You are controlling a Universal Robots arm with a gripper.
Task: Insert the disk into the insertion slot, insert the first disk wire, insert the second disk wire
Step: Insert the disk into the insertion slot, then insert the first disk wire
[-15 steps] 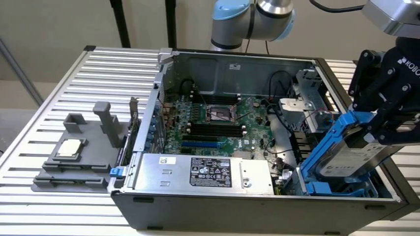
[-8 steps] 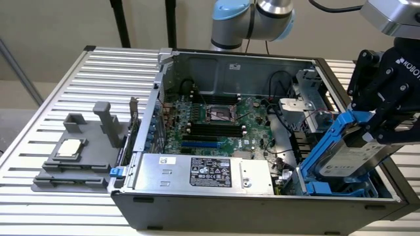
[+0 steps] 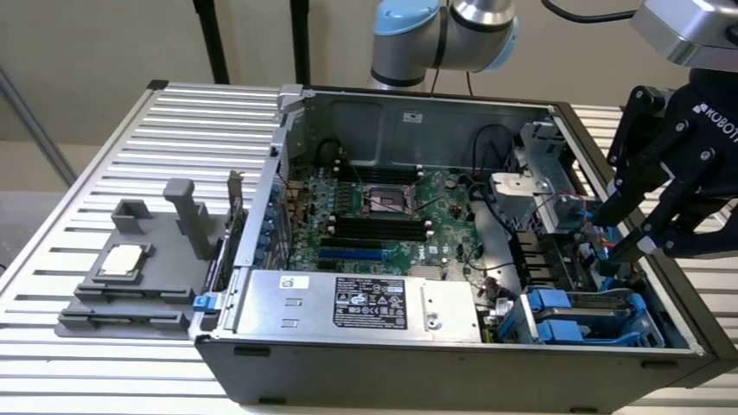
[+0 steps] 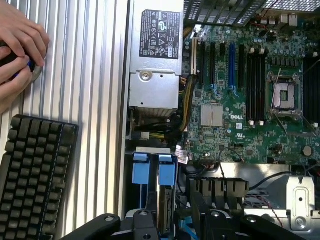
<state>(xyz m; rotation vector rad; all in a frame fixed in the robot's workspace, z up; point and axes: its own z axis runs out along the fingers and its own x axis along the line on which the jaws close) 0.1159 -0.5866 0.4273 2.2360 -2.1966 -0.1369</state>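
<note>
1. The hand (image 3: 617,238) is hanging down into the open computer case (image 3: 461,367) on the exterior view's right. Honestly I cannot tell if it is open, closed or pinching something.
2. It is hovering just above the insertion slot (image 3: 645,328), right by some thin red and blue wires (image 3: 580,223). I cannot tell whether it is touching them.
3. The disk (image 4: 163,207) is looking already seated in the slot, standing edge-on between 2 bright blue tabs (image 4: 167,172) in the wrist view.
4. The silver power-supply box (image 3: 358,303) is lying beside the slot along the case's near wall, with the green motherboard (image 3: 392,216) sitting behind it.
5. Outside the case, on the exterior view's left, a grey holder block (image 3: 127,294) is resting on the slatted desk (image 3: 104,156), carrying 1 square chip (image 3: 121,261).
6. In the wrist view a black keyboard (image 4: 35,175) is lying on the desk, and a person's hands (image 4: 17,47) are closing round something small and dark near it.
</note>
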